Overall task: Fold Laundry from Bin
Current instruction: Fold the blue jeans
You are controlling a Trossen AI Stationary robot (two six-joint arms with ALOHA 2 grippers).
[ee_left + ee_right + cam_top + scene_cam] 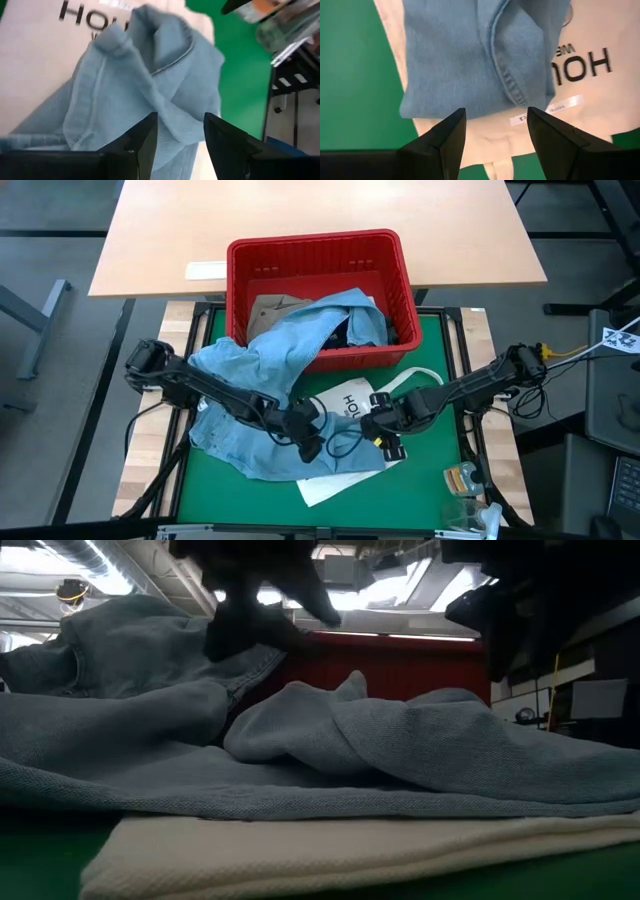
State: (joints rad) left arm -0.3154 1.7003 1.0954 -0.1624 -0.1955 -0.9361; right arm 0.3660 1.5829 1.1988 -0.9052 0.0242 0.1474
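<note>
While denim (262, 370) drapes bin (390, 250), grippers open

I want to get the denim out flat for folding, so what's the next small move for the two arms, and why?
Probably lower the left gripper and close it on the denim garment. The jaws stand open with bunched denim right in front of them, and part of the garment still drapes over the rim of the red bin, so it needs pulling clear onto the green mat. The right gripper hovers open over the white tote bag.
</note>
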